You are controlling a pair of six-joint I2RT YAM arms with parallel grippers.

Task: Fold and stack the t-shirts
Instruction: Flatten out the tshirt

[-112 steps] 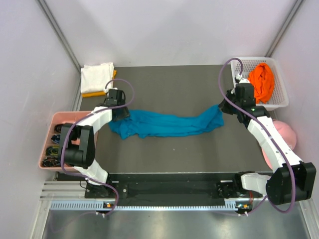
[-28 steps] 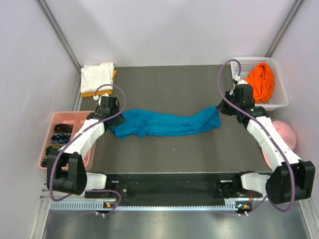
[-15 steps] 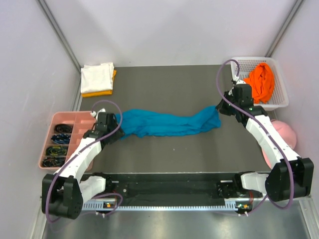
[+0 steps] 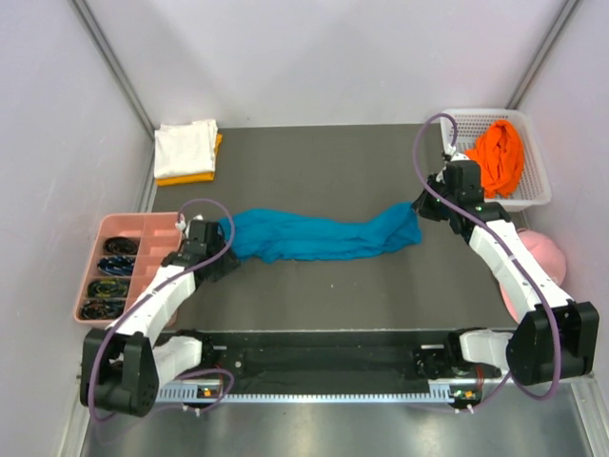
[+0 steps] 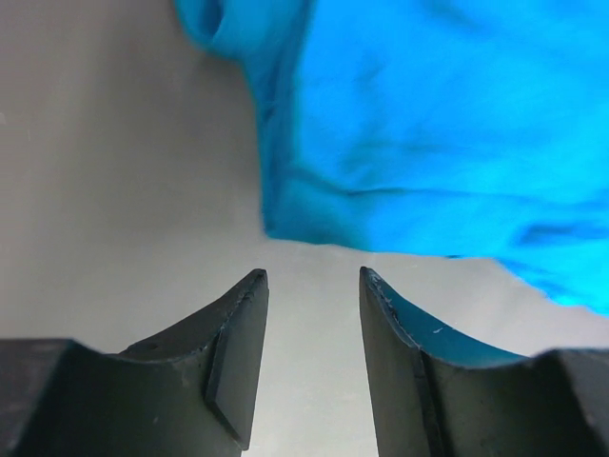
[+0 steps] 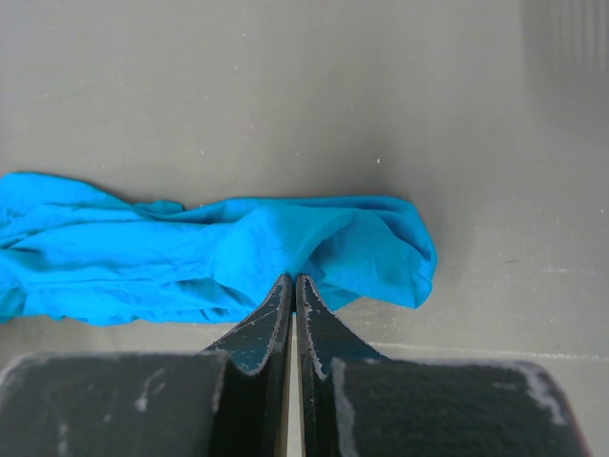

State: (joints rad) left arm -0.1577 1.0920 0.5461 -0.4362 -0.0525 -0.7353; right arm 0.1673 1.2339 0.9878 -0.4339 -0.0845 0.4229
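Stretched teal shirt (image 4: 319,236) — right claw (image 6: 293,281), seemingly pinching

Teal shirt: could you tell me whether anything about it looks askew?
Yes: the teal shirt lies bunched into a long rope, not flat; right gripper shut on its right end, left gripper open, off the cloth.

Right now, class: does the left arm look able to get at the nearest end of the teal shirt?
Probably yes. The left tool is open and faces the edge of the teal shirt, with only bare table between them. Nothing visible blocks it.
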